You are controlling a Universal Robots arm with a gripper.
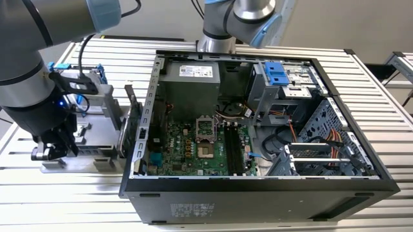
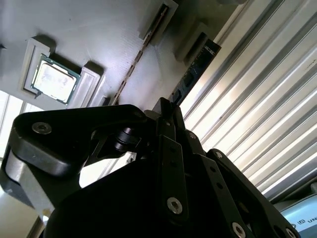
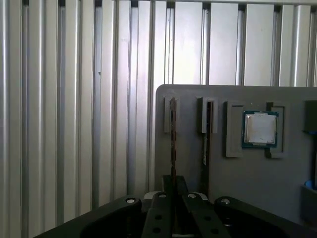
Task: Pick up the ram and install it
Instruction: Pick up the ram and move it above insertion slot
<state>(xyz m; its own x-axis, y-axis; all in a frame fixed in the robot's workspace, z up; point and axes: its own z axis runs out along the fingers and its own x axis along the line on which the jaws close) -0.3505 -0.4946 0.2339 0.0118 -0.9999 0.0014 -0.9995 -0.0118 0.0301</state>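
Observation:
The ram (image 3: 173,144) is held on edge above the outermost slot of a grey holder tray (image 3: 257,183), close to the tray's edge. In the second wrist view the ram (image 2: 190,74) is a dark stick running toward the fingertips. My gripper (image 3: 173,179) sits over the ram's near end with its black fingers drawn together on either side of the stick, which is out of its slot. In the exterior view the gripper (image 1: 55,145) hangs low over the tray (image 1: 84,157), left of the open computer case (image 1: 258,193).
A second stick (image 3: 205,139) stands in the neighbouring slot, and a square silver processor chip (image 3: 260,128) lies in a pocket beyond it. An upright green card (image 1: 132,121) stands between tray and case. The motherboard's long memory slots (image 1: 233,147) lie inside the case. Ridged metal table (image 3: 74,99) surrounds everything.

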